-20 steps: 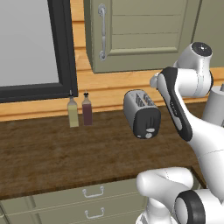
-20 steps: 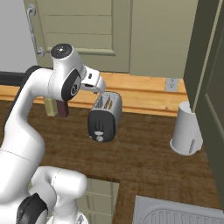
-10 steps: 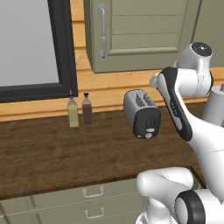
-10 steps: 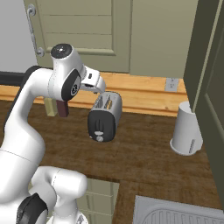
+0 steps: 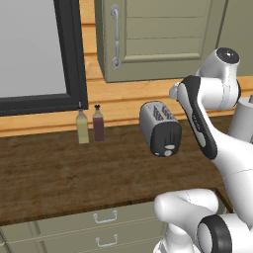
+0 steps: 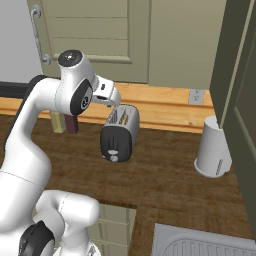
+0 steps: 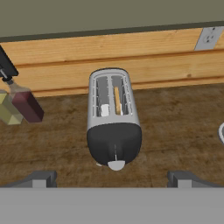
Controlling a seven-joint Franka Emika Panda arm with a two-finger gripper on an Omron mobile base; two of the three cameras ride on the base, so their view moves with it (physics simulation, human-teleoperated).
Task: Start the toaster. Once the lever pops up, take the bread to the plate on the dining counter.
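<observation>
My pincer (image 7: pixel 112 177) hangs wide apart above the toaster (image 7: pixel 113 120), gripping nothing. The toaster stands on the wooden counter (image 5: pixel 54 173) near the wall, black end face toward me. A thin tan edge in the right slot looks like the bread (image 7: pixel 117 100). Two bottles (image 5: pixel 90 125) stand to its left.
</observation>
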